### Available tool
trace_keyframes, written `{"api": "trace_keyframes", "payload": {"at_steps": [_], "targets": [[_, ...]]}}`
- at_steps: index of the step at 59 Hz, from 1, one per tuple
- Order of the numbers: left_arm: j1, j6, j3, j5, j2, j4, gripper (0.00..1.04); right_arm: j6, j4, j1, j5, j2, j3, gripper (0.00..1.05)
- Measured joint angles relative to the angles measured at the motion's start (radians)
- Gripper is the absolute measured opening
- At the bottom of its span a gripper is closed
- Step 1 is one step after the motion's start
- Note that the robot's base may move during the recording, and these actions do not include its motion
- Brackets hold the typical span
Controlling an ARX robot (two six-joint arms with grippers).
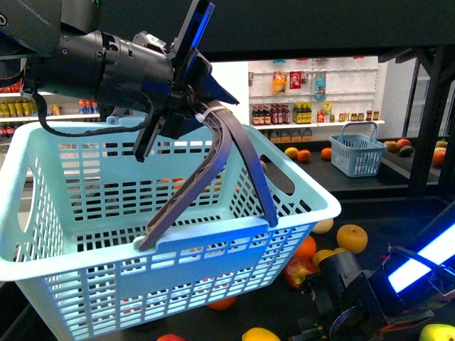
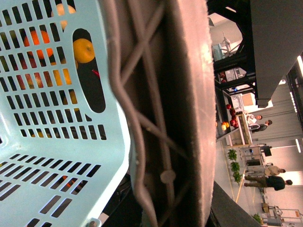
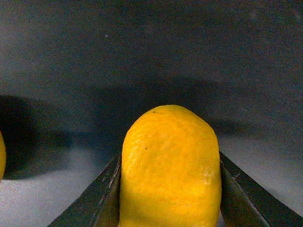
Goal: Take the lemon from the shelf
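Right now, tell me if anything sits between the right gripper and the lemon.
Nothing visible does. The right gripper has the lemon between its fingers, both touching its sides. The left gripper holds the basket by its handles.

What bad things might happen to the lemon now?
The lemon is pinched in the right claw; a loose grip could let it slip and roll. The basket hangs tilted by its grey handles from the left claw; it might swing, so a dropped lemon could miss.
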Motion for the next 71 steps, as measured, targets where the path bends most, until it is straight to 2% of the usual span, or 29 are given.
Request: {"api": "trace_keyframes", "payload": {"at_steps": [10,20,29,38,51,66,67,71], "targets": [[0.0,0.0,0.0,0.0,0.0,0.0,0.13,-0.097,0.112,-0.057,0.07,-0.161,-0.152,0.48],[0.0,0.0,0.0,0.0,0.0,0.0,0.13,-0.171,0.182,-0.122,0.065,-0.361,-0.269,0.47],[0.0,0.0,0.0,0.0,0.0,0.0,0.13,-0.157,0.186,-0.167,-0.002,-0.562,-0.319,0.47],[0.0,0.0,0.0,0.0,0.0,0.0,0.13,-0.056,0.137,-0.168,-0.098,-0.756,-0.328,0.47],[0.0,0.0,0.0,0.0,0.0,0.0,0.13,0.174,0.042,-0.041,-0.275,-0.961,-0.335,0.47],[0.0,0.0,0.0,0.0,0.0,0.0,0.13,0.255,0.04,0.074,-0.286,-0.963,-0.367,0.47],[0.0,0.0,0.0,0.0,0.0,0.0,0.13,0.315,0.079,0.141,-0.283,-0.922,-0.423,0.47],[0.0,0.0,0.0,0.0,0.0,0.0,0.13,0.32,0.085,0.155,-0.28,-0.911,-0.431,0.47]]}}
